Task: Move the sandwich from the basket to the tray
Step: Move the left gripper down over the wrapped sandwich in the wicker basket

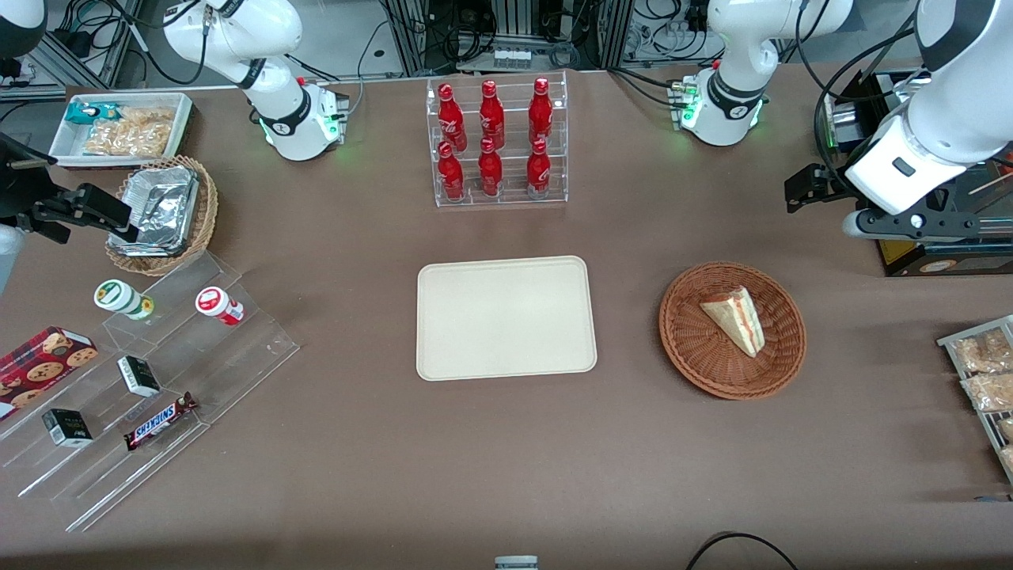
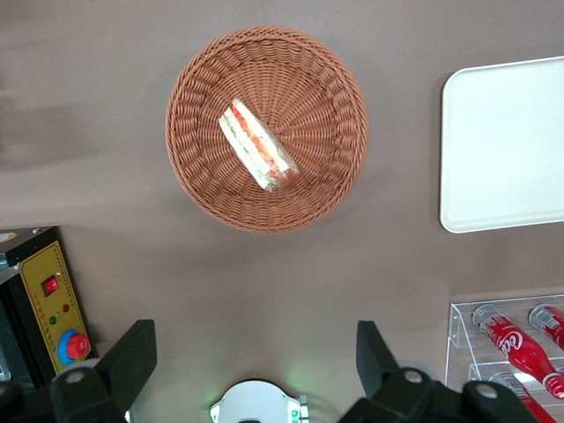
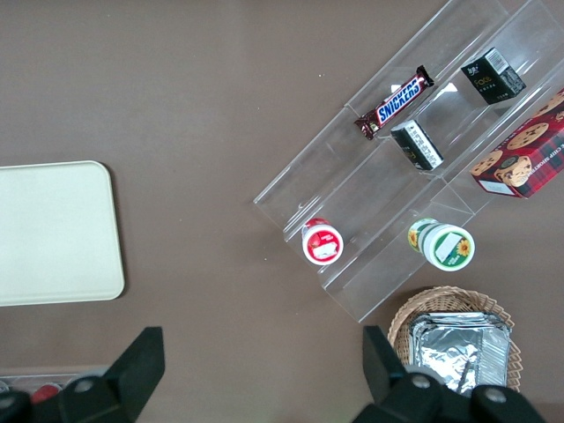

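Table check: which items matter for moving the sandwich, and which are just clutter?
Job:
sandwich, lying in the basket
tray, bare
gripper, open, raised clear of the basket

Clutter:
cola bottles
Snickers bar
cookie box
foil trays

Probably a robotics lab: arm bases (image 1: 297, 127) bolted onto a brown surface (image 1: 506, 459), cables (image 1: 475, 32) and aluminium framing alongside.

Front camera looks down from high — both wrist cameras face straight down, sharing the tray (image 1: 506, 317).
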